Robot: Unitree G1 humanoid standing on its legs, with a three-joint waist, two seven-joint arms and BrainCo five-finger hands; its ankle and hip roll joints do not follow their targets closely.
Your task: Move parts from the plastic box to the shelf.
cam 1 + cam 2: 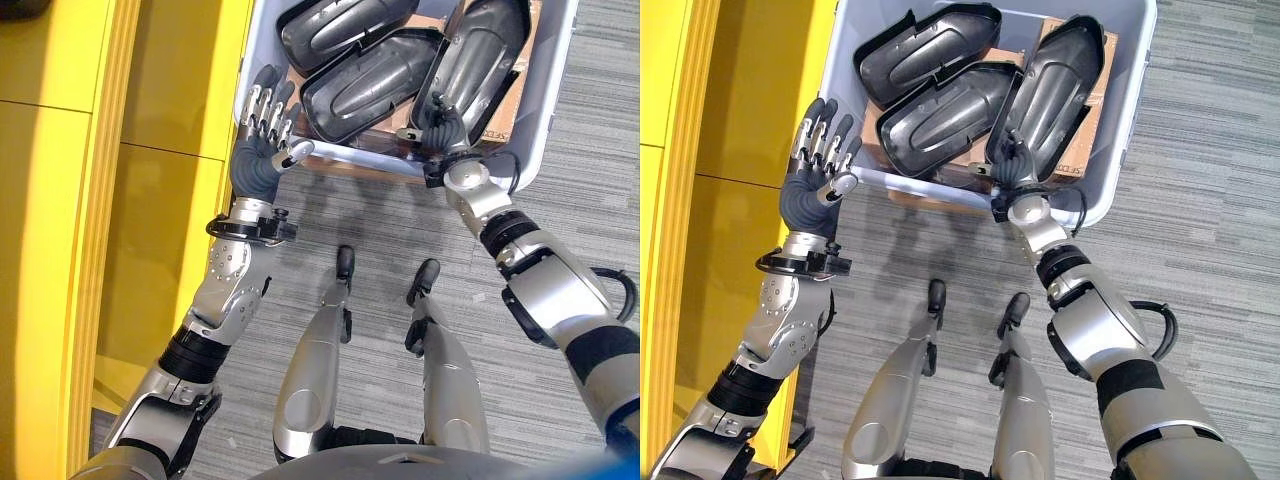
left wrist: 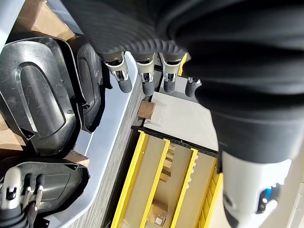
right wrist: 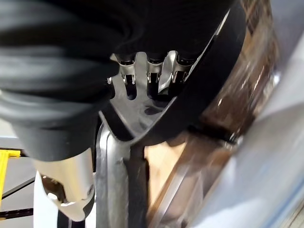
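- Left eye view: the plastic box (image 1: 535,120) sits at 12 to 1 o'clock on grey carpet (image 1: 400,230), with the yellow shelf (image 1: 120,200) along the 9 o'clock side. Three dark moulded parts lie inside it on brown cardboard: one (image 1: 340,28) at 12 o'clock, one (image 1: 365,85) below it, one (image 1: 480,60) toward 1 o'clock. The left hand (image 1: 262,140) is raised at the box's near left corner, fingers straight and spread, holding nothing. The right hand (image 1: 440,125) reaches over the near wall to the lower end of the 1 o'clock part.
- Right eye view: same layout; the right hand (image 1: 1010,165) is open against the lower edge of that part (image 1: 1055,85), which is still inside the box (image 1: 1130,130).
- Left wrist view: straight fingers (image 2: 145,78) stand just above the box's pale rim (image 2: 121,109); dark parts (image 2: 35,95) lie at 9 o'clock, yellow shelf frames (image 2: 166,185) at 6 o'clock.
- Right wrist view: the fingers (image 3: 149,76) are open against the dark part's rim (image 3: 209,95), not gripping it; cardboard (image 3: 166,171) shows at 6 o'clock.
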